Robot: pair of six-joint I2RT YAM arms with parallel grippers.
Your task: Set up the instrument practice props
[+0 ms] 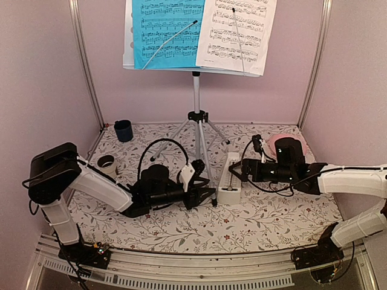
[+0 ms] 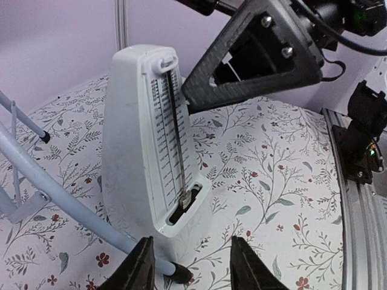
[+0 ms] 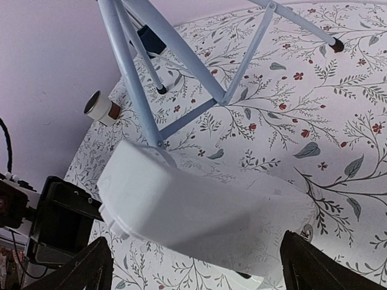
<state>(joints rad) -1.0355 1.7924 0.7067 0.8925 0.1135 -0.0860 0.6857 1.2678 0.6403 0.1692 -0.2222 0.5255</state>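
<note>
The music stand (image 1: 128,42) rises at the back on its silver tripod (image 1: 196,130), carrying a bright blue sheet (image 1: 169,30) and a white sheet (image 1: 239,33) side by side. A white metronome (image 1: 230,180) stands upright on the floral table, beside a tripod leg. My left gripper (image 1: 211,194) sits just left of it, jaws apart and empty; in the left wrist view the metronome (image 2: 151,145) is just ahead of the left gripper (image 2: 196,269). My right gripper (image 1: 233,172) faces it from the right. In the right wrist view the right gripper (image 3: 199,269) is spread wide around the metronome (image 3: 199,205) without touching it.
A dark blue cup (image 1: 123,130) stands at the back left, and a white cup stands near the left wall. A pink plate (image 1: 275,142) shows behind the right arm. Tripod legs (image 3: 181,60) spread across the table's middle; one foot (image 2: 181,273) rests by the left fingers.
</note>
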